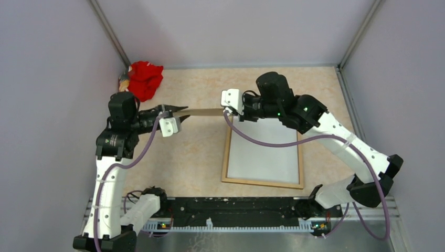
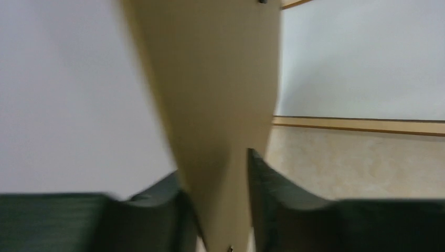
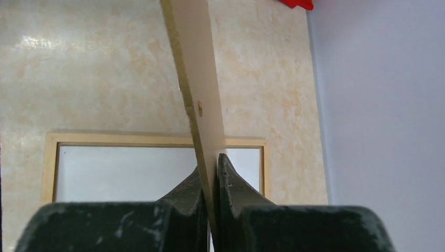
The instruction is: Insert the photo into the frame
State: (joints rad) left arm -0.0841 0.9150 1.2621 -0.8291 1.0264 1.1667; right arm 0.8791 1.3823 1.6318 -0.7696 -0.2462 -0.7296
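Your right gripper (image 1: 227, 110) is clamped tight on 1 end of the thin brown cardboard board (image 1: 202, 111), which hangs in the air at upper centre. Your left gripper (image 1: 170, 110) has the other end between its 2 fingers, but is opening and does not grip it. Just below, the golden-brown wooden picture frame (image 1: 262, 183) lies flat on the beige marbled table (image 1: 178, 157). The rectangular paper photo (image 1: 265, 152) lies inside it, plain white side up.
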